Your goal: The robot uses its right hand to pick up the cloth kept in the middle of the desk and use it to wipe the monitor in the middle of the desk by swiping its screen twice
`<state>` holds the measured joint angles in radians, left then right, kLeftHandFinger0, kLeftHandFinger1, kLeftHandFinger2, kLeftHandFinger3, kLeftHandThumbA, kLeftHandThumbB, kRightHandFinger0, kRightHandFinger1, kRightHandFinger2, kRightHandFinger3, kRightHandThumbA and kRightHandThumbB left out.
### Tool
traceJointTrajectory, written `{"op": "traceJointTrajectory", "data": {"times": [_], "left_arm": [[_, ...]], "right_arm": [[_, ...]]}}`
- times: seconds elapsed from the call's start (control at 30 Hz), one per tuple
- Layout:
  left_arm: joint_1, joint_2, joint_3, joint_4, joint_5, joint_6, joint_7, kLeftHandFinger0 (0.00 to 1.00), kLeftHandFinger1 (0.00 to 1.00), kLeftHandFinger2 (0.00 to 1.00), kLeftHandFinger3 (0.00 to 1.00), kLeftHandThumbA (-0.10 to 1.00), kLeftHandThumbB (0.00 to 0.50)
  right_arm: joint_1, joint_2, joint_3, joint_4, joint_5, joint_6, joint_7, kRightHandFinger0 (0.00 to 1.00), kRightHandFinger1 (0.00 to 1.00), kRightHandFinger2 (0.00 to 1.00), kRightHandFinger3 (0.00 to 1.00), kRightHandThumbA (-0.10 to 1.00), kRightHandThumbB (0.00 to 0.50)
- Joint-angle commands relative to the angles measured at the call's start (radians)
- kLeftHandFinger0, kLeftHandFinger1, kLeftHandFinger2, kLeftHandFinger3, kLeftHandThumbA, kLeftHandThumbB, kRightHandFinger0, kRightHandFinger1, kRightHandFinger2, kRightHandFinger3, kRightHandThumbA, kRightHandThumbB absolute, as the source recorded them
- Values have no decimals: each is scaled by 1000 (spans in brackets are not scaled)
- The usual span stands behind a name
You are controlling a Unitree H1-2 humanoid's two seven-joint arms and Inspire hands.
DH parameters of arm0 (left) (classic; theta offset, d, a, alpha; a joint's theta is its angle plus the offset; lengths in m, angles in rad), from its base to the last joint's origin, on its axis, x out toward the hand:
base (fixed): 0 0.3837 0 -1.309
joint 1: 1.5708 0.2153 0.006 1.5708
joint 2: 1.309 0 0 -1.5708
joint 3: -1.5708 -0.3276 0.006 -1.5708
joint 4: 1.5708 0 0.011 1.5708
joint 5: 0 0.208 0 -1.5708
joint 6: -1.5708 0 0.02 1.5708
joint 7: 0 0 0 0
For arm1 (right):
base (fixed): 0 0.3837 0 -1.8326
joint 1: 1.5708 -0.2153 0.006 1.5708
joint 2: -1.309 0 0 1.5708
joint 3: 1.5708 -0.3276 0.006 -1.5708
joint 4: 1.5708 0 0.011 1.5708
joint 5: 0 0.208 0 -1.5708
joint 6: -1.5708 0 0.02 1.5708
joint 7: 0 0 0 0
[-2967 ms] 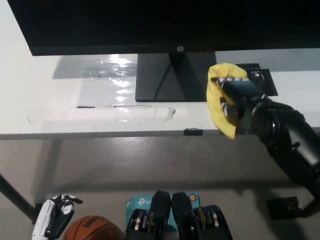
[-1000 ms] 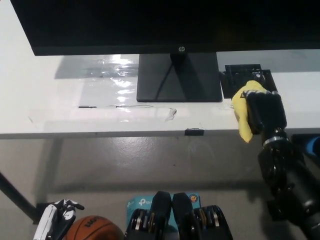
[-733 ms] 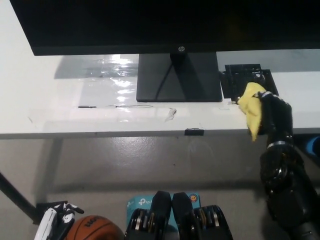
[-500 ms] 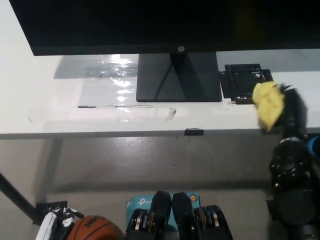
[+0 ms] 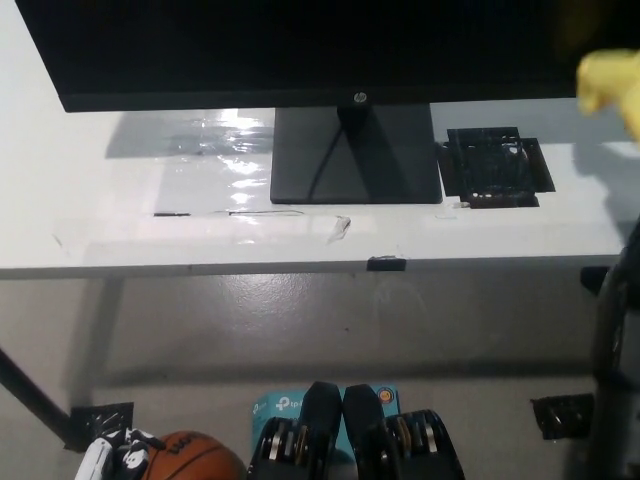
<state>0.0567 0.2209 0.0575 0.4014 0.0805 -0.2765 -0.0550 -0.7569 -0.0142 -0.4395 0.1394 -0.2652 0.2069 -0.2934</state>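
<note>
monitor (image 5: 300, 50): 1 | yellow cloth (image 5: 612, 85): 1 | desk (image 5: 90, 200): 1 | black tray (image 5: 497, 167): 1 | basketball (image 5: 195, 458): 1

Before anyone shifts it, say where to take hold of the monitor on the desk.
Probably the neck of the monitor, reached from the front, low under the screen's bottom edge. The base lies flat on the desk, leaving no lip to get under, and the wide screen offers only a glass face and a thin rim, so the neck is the one graspable part.
</note>
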Motion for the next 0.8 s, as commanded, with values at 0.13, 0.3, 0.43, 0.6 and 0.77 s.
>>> {"op": "traceJointTrajectory", "data": {"times": [0.13, 0.3, 0.43, 0.6, 0.77], "left_arm": [[7, 20, -2, -7, 39, -122, 36, 0, 0, 0, 3, 618, 500], [5, 20, 0, -7, 37, -128, 33, 0, 0, 0, 0, 611, 500], [1, 20, -1, -1, 41, -137, 33, 0, 0, 0, 0, 608, 500], [3, 19, -2, -9, 44, -136, 31, 0, 0, 0, 0, 612, 500], [7, 15, -4, -20, 34, -113, 17, 0, 0, 0, 0, 573, 500]], "right_arm": [[-267, -9, -61, -82, 158, -57, -122, 0, 0, 52, 59, -100, 54], [-301, 7, -28, -52, 118, -82, -183, 0, 0, 59, 201, -100, 61], [-300, 11, 29, 6, 80, -158, -214, 0, 0, 107, 219, -100, 30], [-312, -2, 149, 119, -71, -172, -325, 0, 0, 70, 226, -100, 12], [-308, -41, 282, 348, -170, -315, -417, 0, 0, 271, 299, -100, 4]]}}
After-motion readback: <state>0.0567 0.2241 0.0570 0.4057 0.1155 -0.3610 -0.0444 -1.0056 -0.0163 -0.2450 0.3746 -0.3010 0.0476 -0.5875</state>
